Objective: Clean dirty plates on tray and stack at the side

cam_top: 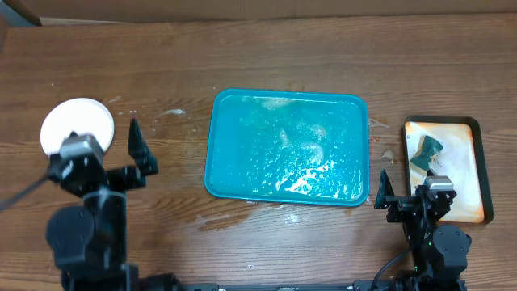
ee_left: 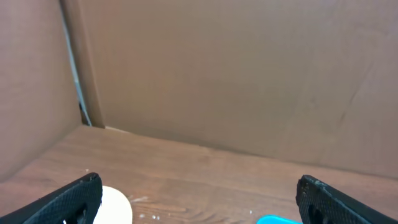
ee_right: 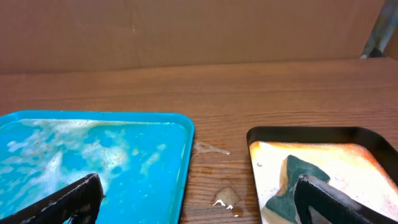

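Holding foamy water (cam_top: 291, 149): teal tray (cam_top: 289, 92); sponge (cam_top: 425, 152) in small tray (cam_top: 482, 170); left tool (ee_left: 199, 183), right tool (ee_right: 199, 183) spread.

Both arms matte black with rounded joint housings: left arm (cam_top: 87, 234), right arm (cam_top: 440, 242). Grey camera block (cam_top: 78, 148) on each wrist. Thin black cable (cam_top: 20, 196) off left arm. Fingers (ee_left: 71, 199) black, tapered.

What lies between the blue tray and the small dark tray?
Small puddles on bare wood, between blue tray and dark tray; right wrist view.
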{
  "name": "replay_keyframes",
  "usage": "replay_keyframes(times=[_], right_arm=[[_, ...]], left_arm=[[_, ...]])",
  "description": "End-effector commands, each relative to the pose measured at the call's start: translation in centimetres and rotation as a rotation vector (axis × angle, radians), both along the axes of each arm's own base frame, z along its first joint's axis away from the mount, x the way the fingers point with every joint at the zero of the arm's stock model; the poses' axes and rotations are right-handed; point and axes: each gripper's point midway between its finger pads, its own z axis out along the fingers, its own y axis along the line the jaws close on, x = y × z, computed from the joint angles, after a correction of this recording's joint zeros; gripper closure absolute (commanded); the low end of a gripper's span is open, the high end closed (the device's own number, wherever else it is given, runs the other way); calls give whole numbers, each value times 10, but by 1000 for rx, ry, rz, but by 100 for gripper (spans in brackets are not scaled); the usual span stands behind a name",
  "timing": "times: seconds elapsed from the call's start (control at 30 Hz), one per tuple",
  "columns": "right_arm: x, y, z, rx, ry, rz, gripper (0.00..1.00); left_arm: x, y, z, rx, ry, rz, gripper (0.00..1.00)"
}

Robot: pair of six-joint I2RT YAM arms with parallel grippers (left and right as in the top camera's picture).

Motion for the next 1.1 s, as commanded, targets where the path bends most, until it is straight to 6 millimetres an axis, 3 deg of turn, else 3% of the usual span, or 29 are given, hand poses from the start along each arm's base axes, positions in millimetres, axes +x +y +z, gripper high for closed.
replay_keyframes(times=[0.0, 0.2, 0.5, 1.07], right_arm=[[0, 1, -1, -8, -7, 5, 0], [0, 1, -1, -8, -7, 5, 0], [0, 1, -1, -8, -7, 5, 0], [0, 1, -1, -8, -7, 5, 0]], left_arm=[[-17, -3, -17, -19, -46, -20, 0], [-39, -5, -37, -10, -100, -16, 0], [-51, -8, -71, -24, -123, -17, 0], [-31, -6, -163, -94, 89, -24, 0]])
